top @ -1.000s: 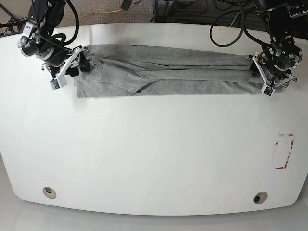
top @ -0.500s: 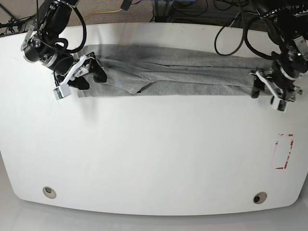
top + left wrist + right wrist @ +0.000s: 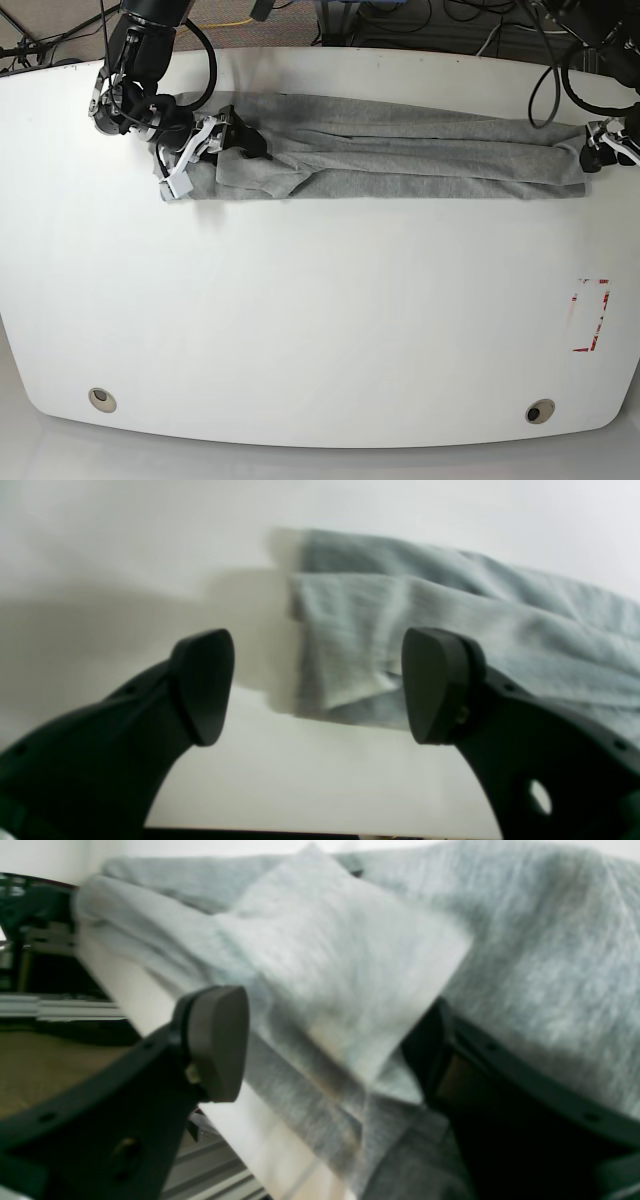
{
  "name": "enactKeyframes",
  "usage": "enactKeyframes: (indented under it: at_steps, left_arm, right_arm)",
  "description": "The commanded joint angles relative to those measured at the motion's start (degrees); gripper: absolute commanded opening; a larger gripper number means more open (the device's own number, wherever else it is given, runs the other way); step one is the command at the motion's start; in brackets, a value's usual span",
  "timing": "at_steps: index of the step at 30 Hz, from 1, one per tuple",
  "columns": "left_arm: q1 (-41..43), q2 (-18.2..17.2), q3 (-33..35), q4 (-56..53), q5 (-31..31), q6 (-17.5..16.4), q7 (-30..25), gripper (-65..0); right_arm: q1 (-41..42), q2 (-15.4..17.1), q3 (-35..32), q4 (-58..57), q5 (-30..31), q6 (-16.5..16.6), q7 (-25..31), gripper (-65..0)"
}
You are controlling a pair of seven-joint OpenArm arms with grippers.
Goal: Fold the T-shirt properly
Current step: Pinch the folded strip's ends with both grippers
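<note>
Across the far part of the white table (image 3: 320,330), the T-shirt (image 3: 400,160) is stretched as a long, wrinkled grey band. Its left end is straddled by the spread right gripper (image 3: 325,1040); the left gripper (image 3: 317,685) is spread, holding nothing.

A white table (image 3: 320,330) with rounded corners fills the base view, and two round cable holes are set near its front edge, one at 7 o'clock (image 3: 102,399) and one at 5 o'clock (image 3: 540,411). A light grey T-shirt (image 3: 400,160), bunched into a long wrinkled band, is laid across the far part from 10 o'clock to 2 o'clock. A rectangle of red and white tape marks (image 3: 590,315) is seen on the surface at 4 o'clock, well apart from the T-shirt.
</note>
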Motion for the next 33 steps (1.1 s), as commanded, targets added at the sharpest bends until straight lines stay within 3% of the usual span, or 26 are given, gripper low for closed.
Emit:
enactKeyframes:
  at_steps: [1,11,20,23,25,27,28,33]
  left_arm:
    - [-0.30,-2.35,-0.06,-2.82,-1.07,-0.08,-0.67,-15.6]
    - [-0.65,-3.31,0.56,-12.40,-1.24,-0.08,-4.37,-15.6]
    - [-0.74,-2.43,7.41,-12.75,-1.24,-0.08,-4.37,-17.1]
    - [-0.74,-2.43,8.29,-12.75,-1.07,-0.08,-4.37,-28.2]
    - [-0.74,-2.43,8.82,-12.67,-1.07,-0.08,-4.45,-46.1]
    - [-0.74,-2.43,9.00,-12.23,-1.07,-0.08,-4.45,-58.6]
    - [-0.74,-2.43,9.00,-12.14,-1.24,-0.08,-4.45,-61.9]
    - [0.58,-1.03,9.00,-0.97,-1.24,-0.08,-4.28,-60.7]
  right_arm:
    - [0.27,0.47,-0.44,0.63,-0.31,0.32,1.44,-21.2]
    - [0.45,0.91,-2.37,0.63,-1.81,0.32,2.23,-21.2]
    - [0.45,1.27,-2.55,0.89,-1.81,0.32,2.23,-21.2]
    - [0.45,1.35,-2.37,0.98,-1.81,0.32,2.23,-21.2]
    - [0.36,1.35,-2.28,0.71,-1.81,0.32,2.32,-21.4]
    - [0.36,1.35,-2.28,0.71,-1.89,0.32,2.85,-21.6]
    - [0.36,1.35,-2.46,0.71,-1.89,0.32,3.46,-23.0]
    - [0.36,1.44,-2.63,0.54,-1.98,0.32,3.99,-40.1]
